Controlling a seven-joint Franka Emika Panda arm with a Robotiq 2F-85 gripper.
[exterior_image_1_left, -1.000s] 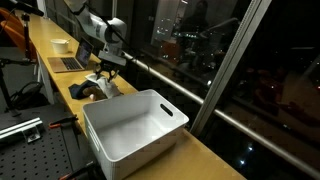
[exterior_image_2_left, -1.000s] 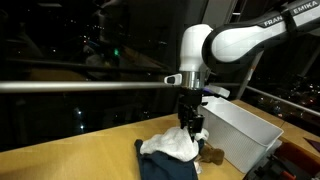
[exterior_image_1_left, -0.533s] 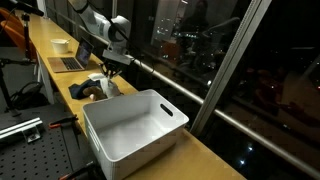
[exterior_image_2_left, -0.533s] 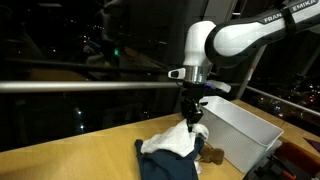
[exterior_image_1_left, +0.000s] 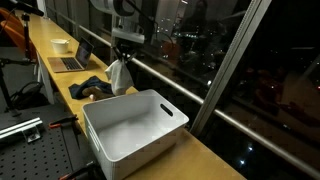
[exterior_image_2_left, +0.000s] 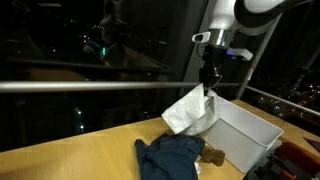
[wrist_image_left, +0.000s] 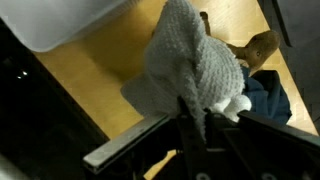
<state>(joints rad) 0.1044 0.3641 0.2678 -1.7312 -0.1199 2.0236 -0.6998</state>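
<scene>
Grips a white nubbly cloth by its top with the tool, jaws closed on the fabric. Holds it hanging in the air at mid-frame in both exterior views, clear of the wooden counter. Directly beneath, at lower centre, on the counter: a crumpled dark blue garment with a small brown object touching its right edge. At lower right, just beside these: a white rectangular plastic bin, showing only plain white walls and floor inside.

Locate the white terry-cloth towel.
In an exterior view the white terry-cloth towel hangs from the gripper, above the dark blue garment, beside the white plastic bin.
</scene>
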